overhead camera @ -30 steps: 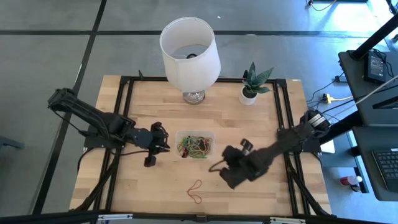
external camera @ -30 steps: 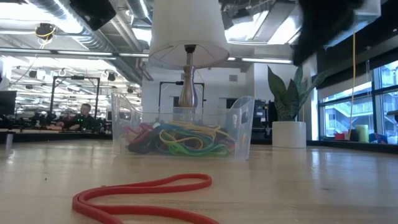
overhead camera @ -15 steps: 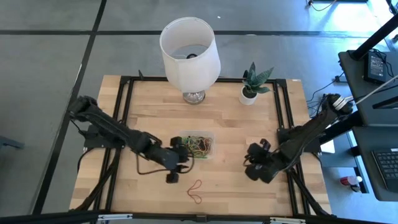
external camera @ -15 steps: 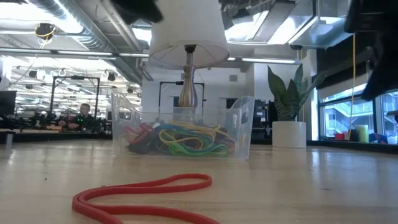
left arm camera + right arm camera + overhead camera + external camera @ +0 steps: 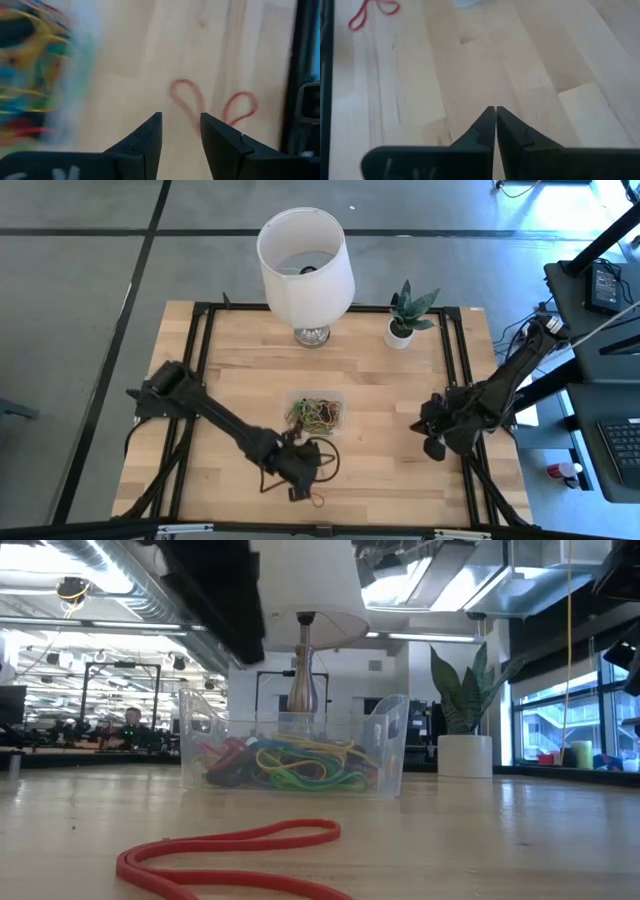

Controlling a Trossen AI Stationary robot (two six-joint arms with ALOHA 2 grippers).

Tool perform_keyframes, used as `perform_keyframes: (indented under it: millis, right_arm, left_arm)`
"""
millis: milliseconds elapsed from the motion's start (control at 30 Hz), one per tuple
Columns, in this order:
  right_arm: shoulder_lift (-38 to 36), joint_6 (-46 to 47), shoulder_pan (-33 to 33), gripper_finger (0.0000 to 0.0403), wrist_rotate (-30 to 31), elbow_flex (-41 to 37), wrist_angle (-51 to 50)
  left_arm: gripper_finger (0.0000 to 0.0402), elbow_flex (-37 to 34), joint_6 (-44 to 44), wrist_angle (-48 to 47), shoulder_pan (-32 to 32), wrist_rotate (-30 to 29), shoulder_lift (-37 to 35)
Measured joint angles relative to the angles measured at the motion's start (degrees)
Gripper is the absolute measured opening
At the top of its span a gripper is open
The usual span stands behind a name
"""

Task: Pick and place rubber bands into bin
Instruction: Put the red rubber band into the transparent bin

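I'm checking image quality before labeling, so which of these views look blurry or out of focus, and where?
Left wrist view: the bin and its rubber bands are streaked with motion blur, and the red rubber band is soft. Low view: the near end of that band is out of focus. High view: sharp. Right wrist view: slightly soft.

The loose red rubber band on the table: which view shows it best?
The low view: the red rubber band lies close, sharp and unblocked. The left wrist view shows it blurred, the right wrist view at a corner, the high view mostly hidden by the left gripper.

one clear bin [image 5: 316, 412] of many rubber bands [image 5: 290, 763], one loose red band [image 5: 232, 850], one lamp [image 5: 305, 268], one potted plant [image 5: 405, 313]
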Motion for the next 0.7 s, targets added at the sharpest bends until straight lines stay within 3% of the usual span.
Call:
perform_keyframes:
  millis: [233,533,700]
  right_arm:
    - [-4.58,-3.62,0.26,0.002,-1.1,-2.33,0.98]
    - [-5.47,-5.09,0.26,0.0021,-1.15,-2.61,0.87]
    - [-5.5,-5.14,0.34,0.0021,-1.14,-2.61,1.9]
  left_arm:
    - [0.0127,0.25,-13.67,2.02,-2.96,3.12,7.06]
    - [0.0124,0.49,-18.58,6.59,-3.78,2.77,12.47]
    - [0.0073,0.68,-22.18,5.24,-3.71,3.12,14.5]
